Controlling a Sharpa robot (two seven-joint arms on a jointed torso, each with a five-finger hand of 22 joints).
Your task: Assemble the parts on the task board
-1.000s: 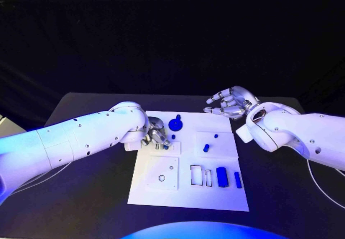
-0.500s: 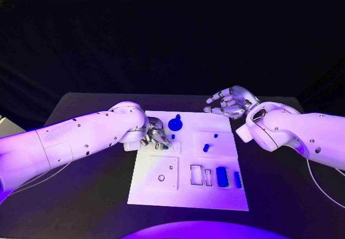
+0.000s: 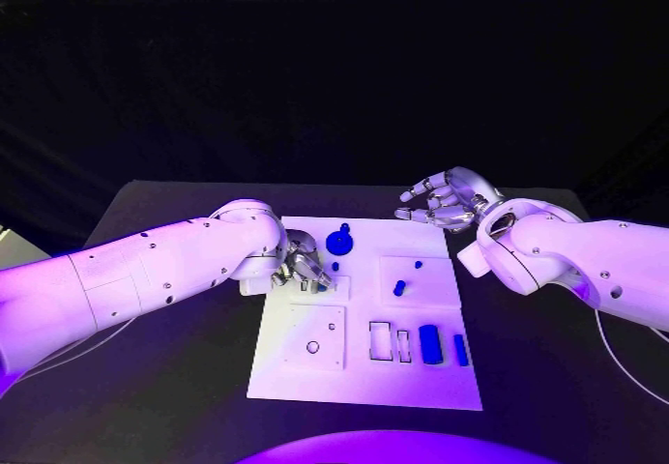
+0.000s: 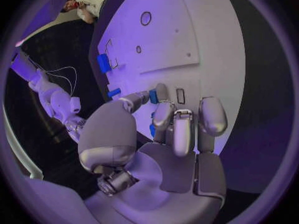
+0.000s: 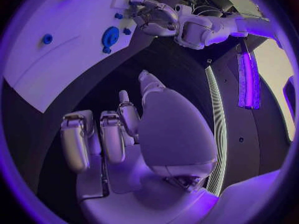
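The white task board [image 3: 365, 382] lies in the middle of the black table. My left hand [image 3: 305, 270] is low over its far left part, and thumb and a finger pinch a small blue part [image 4: 152, 96] just above a narrow slot [image 4: 181, 95]. A round blue disc with a knob [image 3: 340, 241] and a tiny blue piece [image 3: 336, 266] sit just beside that hand. A blue peg [image 3: 400, 287] stands in the right square. A blue block [image 3: 431, 344] and a thinner blue bar [image 3: 461, 349] lie near two empty slots [image 3: 379, 340]. My right hand [image 3: 447, 200] hovers past the board's far right corner, fingers apart and holding nothing.
A square plate with a small oval hole [image 3: 312, 345] takes up the board's near left. Bare black table [image 3: 167, 387] runs round the board on all sides. In the right wrist view the board [image 5: 37, 69], the blue disc [image 5: 110, 36] and my left hand [image 5: 152, 17] are seen.
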